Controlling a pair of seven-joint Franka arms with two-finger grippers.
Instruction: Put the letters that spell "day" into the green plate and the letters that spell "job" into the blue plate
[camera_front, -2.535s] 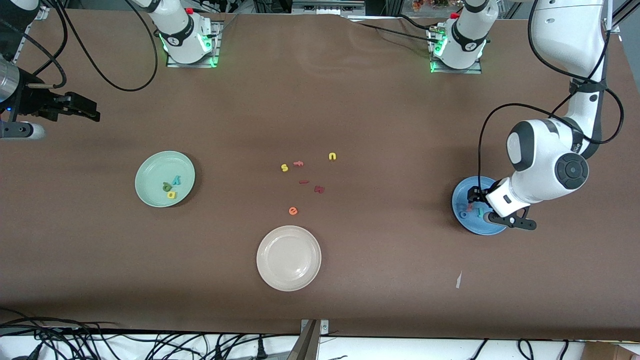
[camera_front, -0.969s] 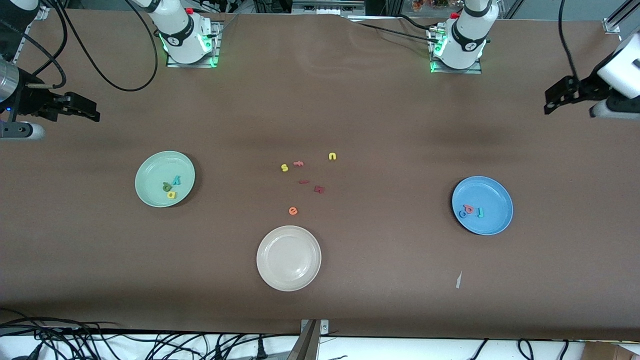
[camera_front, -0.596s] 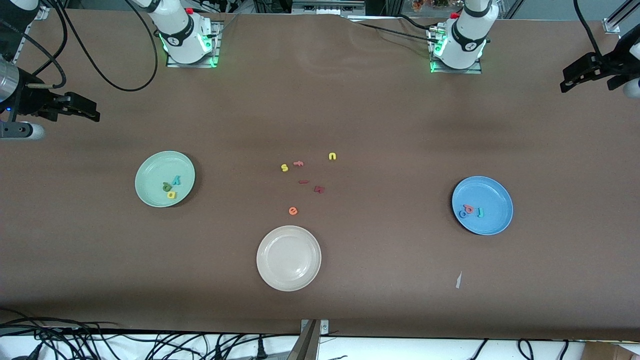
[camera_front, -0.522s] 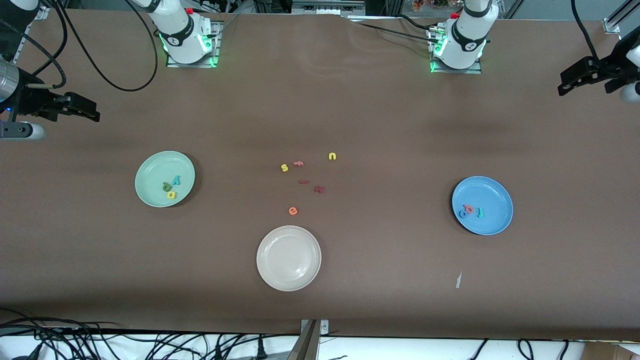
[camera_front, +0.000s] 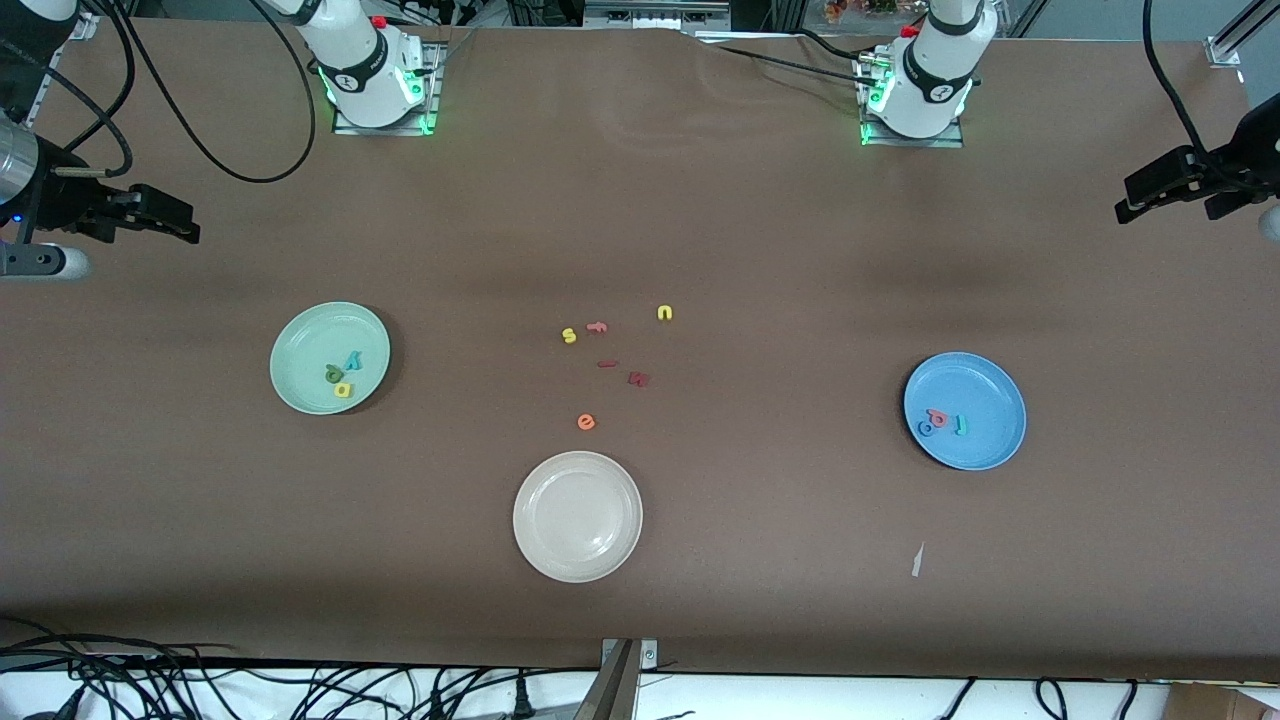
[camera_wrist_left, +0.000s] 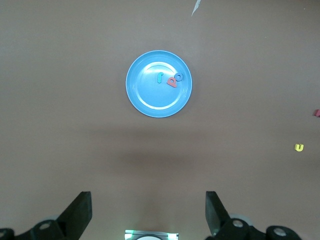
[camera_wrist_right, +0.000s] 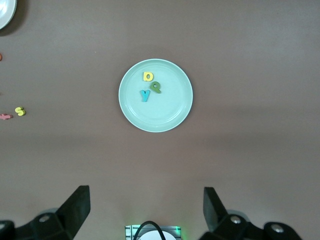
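Letters (camera_front: 343, 374) plated (both sets (camera_front: 944, 421)) — done

Day letters (camera_front: 343, 375) in green plate (camera_front: 300, 340); job letters (camera_front: 942, 421) in blue plate (camera_front: 985, 385).

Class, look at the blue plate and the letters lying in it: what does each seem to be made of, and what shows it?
Blue plate: probably glazed ceramic or hard plastic; its surface is smooth and shows a soft glare.
Letters in it, the teal j, pink-red b and blue o: likely foam; flat, matte, evenly coloured cut-outs without shine.
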